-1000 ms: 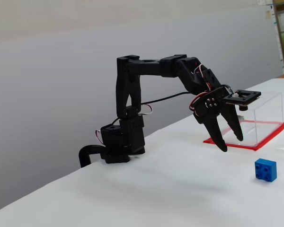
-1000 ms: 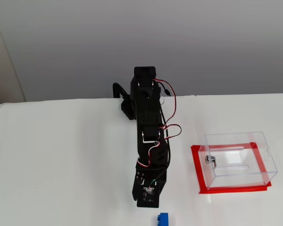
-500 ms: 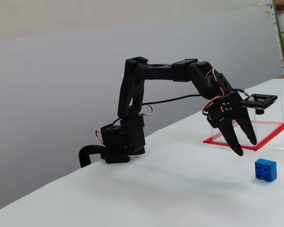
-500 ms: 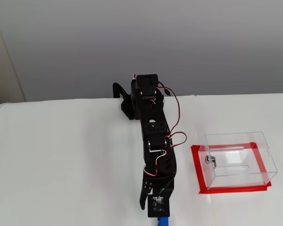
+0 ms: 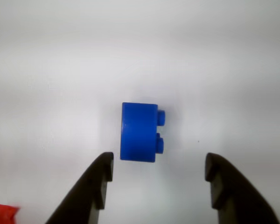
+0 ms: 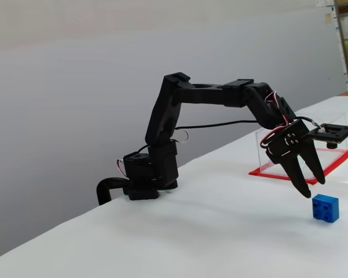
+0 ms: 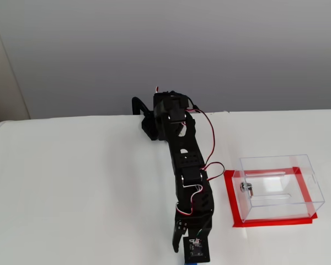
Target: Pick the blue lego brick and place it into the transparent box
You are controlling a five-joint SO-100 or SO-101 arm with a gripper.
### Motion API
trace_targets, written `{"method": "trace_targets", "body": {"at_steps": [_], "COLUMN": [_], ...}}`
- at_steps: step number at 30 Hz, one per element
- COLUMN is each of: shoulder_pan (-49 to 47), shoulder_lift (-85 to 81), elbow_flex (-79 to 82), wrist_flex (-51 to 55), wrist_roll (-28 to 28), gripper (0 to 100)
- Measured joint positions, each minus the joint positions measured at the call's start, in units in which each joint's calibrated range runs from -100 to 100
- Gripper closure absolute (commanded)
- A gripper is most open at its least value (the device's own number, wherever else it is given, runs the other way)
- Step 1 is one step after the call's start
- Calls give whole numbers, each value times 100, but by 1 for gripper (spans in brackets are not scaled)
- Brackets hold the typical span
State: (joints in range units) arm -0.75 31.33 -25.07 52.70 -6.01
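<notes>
In the wrist view we saw the blue lego brick [image 5: 139, 132] lying on the white table [image 5: 51, 70] at frame centre, studs facing right. It sat just above the gap between the two dark fingertips, nearer the left one and touching neither. The gripper [image 5: 156, 179] stood partly open and held nothing.

In a fixed view from the side, the gripper [image 6: 311, 189] hung just above and left of the brick [image 6: 325, 208] at the lower right, clear of it. The transparent box [image 6: 330, 139] stood behind on its red base.

In a fixed view from above, we found the box [image 7: 279, 186] at right and the arm [image 7: 187, 182] reaching to the bottom edge, hiding the brick.
</notes>
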Motion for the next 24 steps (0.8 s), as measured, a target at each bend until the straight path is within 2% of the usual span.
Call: {"method": "trace_targets", "body": {"at_steps": [24], "shoulder_pan": [-128], "shoulder_lift": [795], "elbow_flex": [-618], "wrist_flex": [0], "wrist_roll": [-73], "gripper": [78]}}
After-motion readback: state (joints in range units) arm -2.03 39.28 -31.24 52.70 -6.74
